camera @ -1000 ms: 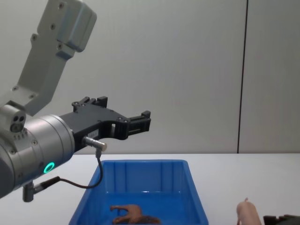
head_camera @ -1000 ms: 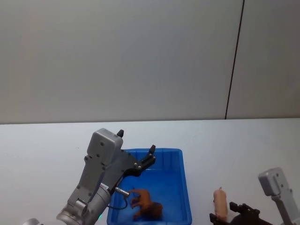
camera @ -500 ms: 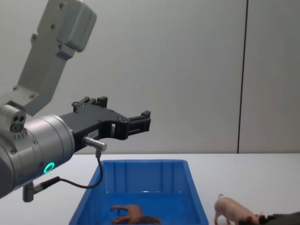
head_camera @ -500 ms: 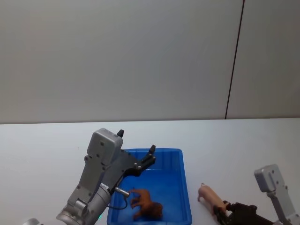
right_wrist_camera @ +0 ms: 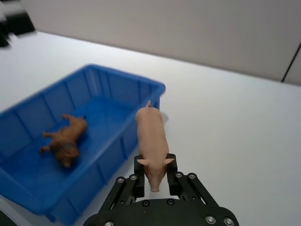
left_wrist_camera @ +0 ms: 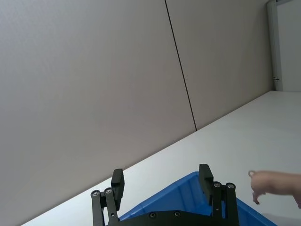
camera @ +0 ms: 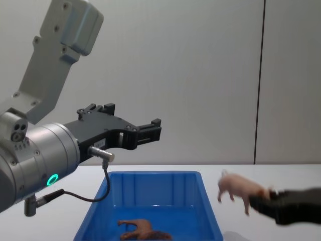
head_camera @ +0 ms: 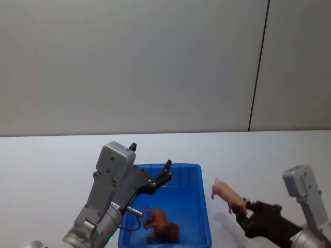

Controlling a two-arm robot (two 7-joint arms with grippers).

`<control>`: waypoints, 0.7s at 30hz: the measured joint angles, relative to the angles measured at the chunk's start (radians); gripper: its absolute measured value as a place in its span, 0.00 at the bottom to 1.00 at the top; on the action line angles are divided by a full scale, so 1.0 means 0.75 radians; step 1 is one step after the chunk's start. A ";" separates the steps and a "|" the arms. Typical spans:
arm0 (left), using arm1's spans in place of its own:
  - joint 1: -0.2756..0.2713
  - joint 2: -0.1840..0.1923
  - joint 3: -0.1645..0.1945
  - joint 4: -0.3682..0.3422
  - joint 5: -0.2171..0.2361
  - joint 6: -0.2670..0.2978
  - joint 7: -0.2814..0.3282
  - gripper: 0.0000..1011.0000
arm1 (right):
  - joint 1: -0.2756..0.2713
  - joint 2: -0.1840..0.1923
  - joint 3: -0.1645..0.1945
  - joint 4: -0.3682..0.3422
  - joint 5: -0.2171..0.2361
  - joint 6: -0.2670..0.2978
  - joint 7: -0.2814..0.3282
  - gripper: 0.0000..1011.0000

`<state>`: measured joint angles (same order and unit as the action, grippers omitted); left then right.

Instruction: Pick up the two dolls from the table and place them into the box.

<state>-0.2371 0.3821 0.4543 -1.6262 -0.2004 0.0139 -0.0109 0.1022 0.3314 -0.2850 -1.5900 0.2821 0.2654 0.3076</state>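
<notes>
Pink pig doll (head_camera: 227,195) is pinched at its head by your right pincer (head_camera: 242,208), up in the air over the table (head_camera: 258,155). The blue box (head_camera: 206,206) is just past its tail. Your left pincer (left_wrist_camera: 161,175) is spread wide above the box. The brown doll (head_camera: 161,225) lies inside, below it.

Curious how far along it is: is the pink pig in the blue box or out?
Out. The right gripper holds the pink pig in the air, right of the box; the brown doll lies inside.
</notes>
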 joint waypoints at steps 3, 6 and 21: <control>0.000 0.000 0.000 0.000 0.000 0.000 0.000 0.99 | 0.008 0.001 0.001 -0.046 -0.004 -0.016 0.019 0.26; 0.000 0.000 0.000 0.000 0.000 0.000 0.000 0.99 | 0.020 -0.001 0.001 -0.078 -0.006 -0.022 0.045 0.26; 0.000 0.000 0.000 0.000 0.000 0.000 0.000 0.99 | 0.127 -0.065 -0.032 -0.100 -0.017 0.062 0.176 0.33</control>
<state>-0.2371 0.3821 0.4542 -1.6262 -0.2004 0.0139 -0.0109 0.1972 0.2826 -0.3087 -1.6650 0.2691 0.3118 0.4399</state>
